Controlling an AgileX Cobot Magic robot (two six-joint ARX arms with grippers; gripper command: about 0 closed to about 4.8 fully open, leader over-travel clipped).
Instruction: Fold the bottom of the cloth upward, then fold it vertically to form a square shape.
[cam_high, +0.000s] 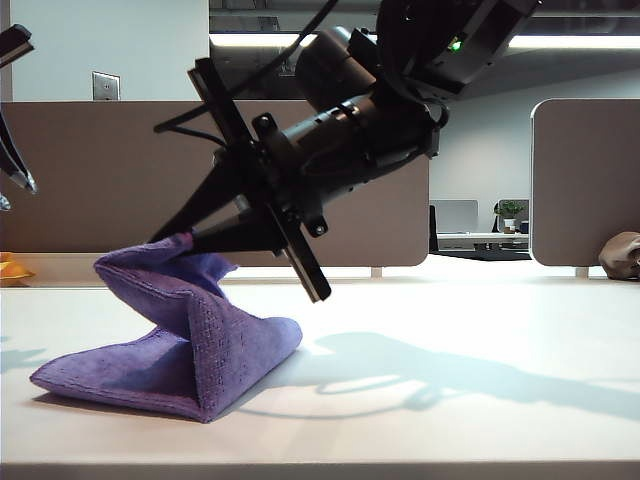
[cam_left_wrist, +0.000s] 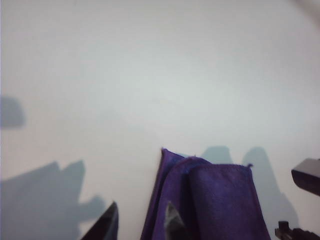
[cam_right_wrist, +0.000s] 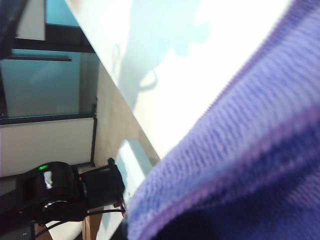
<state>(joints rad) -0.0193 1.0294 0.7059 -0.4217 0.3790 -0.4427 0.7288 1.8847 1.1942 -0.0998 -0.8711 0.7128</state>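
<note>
1. Filling the foreground of the exterior view, the white table (cam_high: 480, 420) carries everything and runs from its front edge back to the brown partitions.
2. Next in size, the right arm reaches down across the middle from the upper right; its right gripper (cam_high: 190, 240) is pinched shut on a raised corner of the cloth, which crowds the right wrist view.
3. Purple and fuzzy, the cloth (cam_high: 180, 350) lies toward the table's left front: one part is flat on the surface, the rest is drawn up into a twisted peak at the closed fingertips.
4. Smallest in view, the left gripper (cam_left_wrist: 141, 222) hangs high at the left edge of the exterior view, jaws apart and holding nothing, with a hemmed cloth corner just beside one fingertip in its wrist view.
</note>
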